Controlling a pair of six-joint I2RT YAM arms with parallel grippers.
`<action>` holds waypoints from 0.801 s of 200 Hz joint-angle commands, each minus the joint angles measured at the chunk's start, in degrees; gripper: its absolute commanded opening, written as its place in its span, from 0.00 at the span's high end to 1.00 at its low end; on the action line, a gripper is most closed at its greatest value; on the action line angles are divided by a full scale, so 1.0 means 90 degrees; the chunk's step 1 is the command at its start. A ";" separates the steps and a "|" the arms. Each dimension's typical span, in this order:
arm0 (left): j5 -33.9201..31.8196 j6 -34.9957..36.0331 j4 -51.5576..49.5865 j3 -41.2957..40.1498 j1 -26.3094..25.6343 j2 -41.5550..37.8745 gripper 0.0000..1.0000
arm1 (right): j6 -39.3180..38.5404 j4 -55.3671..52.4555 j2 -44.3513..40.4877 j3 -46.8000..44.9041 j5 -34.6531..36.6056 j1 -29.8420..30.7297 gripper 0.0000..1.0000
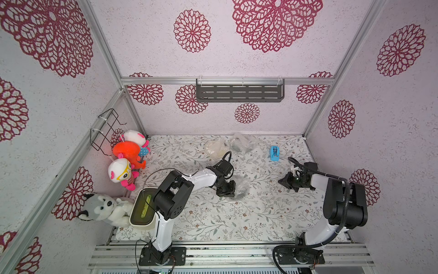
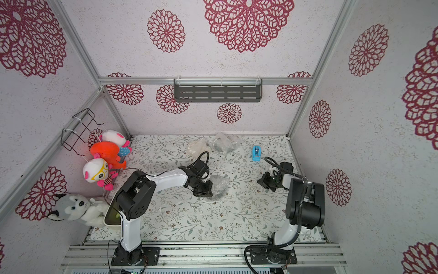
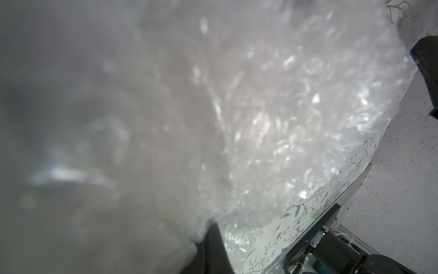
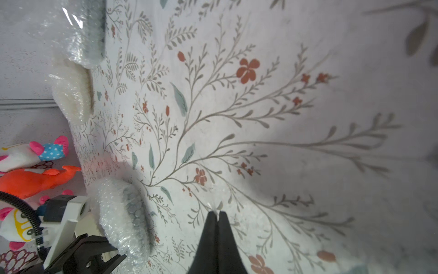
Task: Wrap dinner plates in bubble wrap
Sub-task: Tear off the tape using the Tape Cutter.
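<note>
Near the table's middle lies a bluish-grey dinner plate (image 4: 135, 208), bundled in bubble wrap (image 1: 242, 188) (image 2: 219, 186). My left gripper (image 1: 227, 190) (image 2: 204, 189) is at that bundle's left edge, shut on the wrap. The wrap (image 3: 272, 113) fills the left wrist view and hides all but one dark finger (image 3: 213, 246). At the back, a cream plate (image 1: 215, 147) (image 4: 71, 95) and a dark plate (image 1: 243, 142) (image 4: 91, 33) each lie in bubble wrap. My right gripper (image 1: 284, 182) (image 4: 216, 212) hovers at the right, shut, with a small clear scrap (image 4: 212, 206) at its tips.
A blue tape dispenser (image 1: 275, 153) stands at the back right. A cream tub (image 1: 139, 223) sits at the front left beside a husky plush (image 1: 102, 208). More plush toys (image 1: 126, 154) hang under a wire basket (image 1: 106, 128) on the left wall, and a dark shelf (image 1: 239, 93) hangs on the back wall.
</note>
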 commanded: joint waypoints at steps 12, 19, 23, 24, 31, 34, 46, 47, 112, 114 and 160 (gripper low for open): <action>-0.0503 -0.0038 -0.0222 -0.0248 0.0029 0.0182 1.00 | -0.0010 -0.0712 -0.0208 -0.0070 0.0100 -0.0013 0.79; -0.0490 -0.0039 -0.0221 -0.0243 0.0030 0.0185 1.00 | -0.0043 -0.0853 -0.0405 -0.0101 0.0253 -0.0010 0.73; -0.0494 -0.0035 -0.0218 -0.0236 0.0032 0.0192 1.00 | -0.0066 -0.0973 -0.0529 -0.0117 0.0384 -0.0013 0.71; -0.0496 -0.0032 -0.0215 -0.0236 0.0032 0.0195 1.00 | -0.0073 -0.0990 -0.0561 -0.0121 0.0424 -0.0013 0.70; -0.0475 -0.0024 -0.0221 -0.0227 0.0032 0.0198 1.00 | -0.0095 -0.1205 -0.0804 -0.0150 0.0703 -0.0014 0.64; -0.0462 -0.0021 -0.0229 -0.0233 0.0025 0.0201 1.00 | -0.0093 -0.1278 -0.0911 -0.0173 0.0821 -0.0014 0.56; -0.0445 -0.0006 -0.0249 -0.0214 0.0031 0.0224 1.00 | -0.0116 -0.1530 -0.1326 -0.0231 0.1299 -0.0008 0.39; -0.0442 0.0002 -0.0250 -0.0210 0.0031 0.0226 1.00 | -0.0122 -0.1546 -0.1360 -0.0241 0.1336 -0.0010 0.37; -0.0326 0.0066 -0.0265 -0.0153 0.0042 0.0326 1.00 | -0.1190 -0.0304 -0.0697 0.0886 0.0869 -0.0014 0.32; -0.0330 0.0065 -0.0266 -0.0149 0.0047 0.0326 1.00 | -0.1221 -0.0291 -0.0584 0.0993 0.0814 -0.0013 0.33; -0.0373 -0.0010 -0.0284 -0.0116 0.0042 0.0372 1.00 | -0.1916 -0.0303 0.1816 0.3187 -0.0449 -0.0008 0.44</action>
